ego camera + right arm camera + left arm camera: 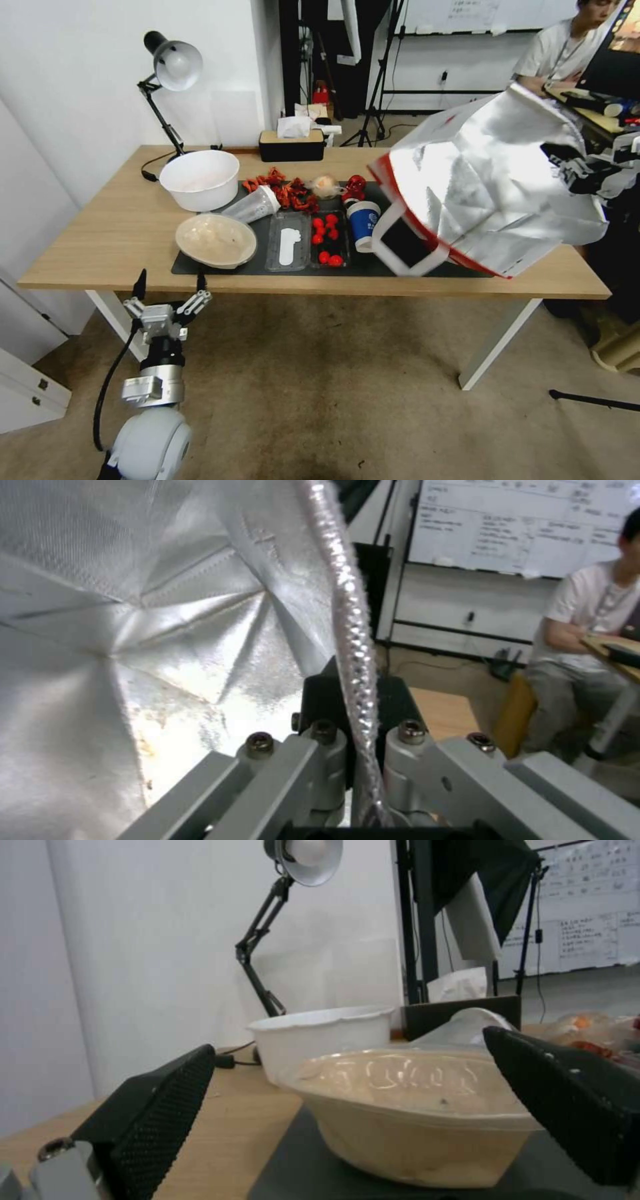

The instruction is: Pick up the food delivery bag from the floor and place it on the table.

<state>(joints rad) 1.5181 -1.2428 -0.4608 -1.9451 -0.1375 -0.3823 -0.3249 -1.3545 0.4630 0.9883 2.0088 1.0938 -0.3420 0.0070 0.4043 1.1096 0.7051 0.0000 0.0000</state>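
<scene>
1. Silver foil catches our eye first in the head view: the large boxy white paper food delivery bag [493,193], red-edged and foil-lined, hangs tipped on its side above the right end of the wide light-wood table [100,240], its white strap handle [400,248] dangling over the dark grey mat [373,267]. We judge the lift off the brownish-grey carpet floor [333,387] done; what remains is lowering the bag onto the table and letting go. A blue-and-white paper cup [363,225] stands just beside the handle and could be knocked.

2. In the left wrist view our left gripper [347,1120] moves with its black pads spread wide, level with the table's front edge, facing a lidded beige takeaway bowl [413,1120] and a white bowl [323,1037] beyond.

3. In the right wrist view our right gripper [357,730] has its fingers pressed together on the bag's foil rim, the crinkled lining beside it.

4. Writing: the cup's print and the whiteboard [527,525] text behind are too small for us to read; we see no logo on the bag.
</scene>
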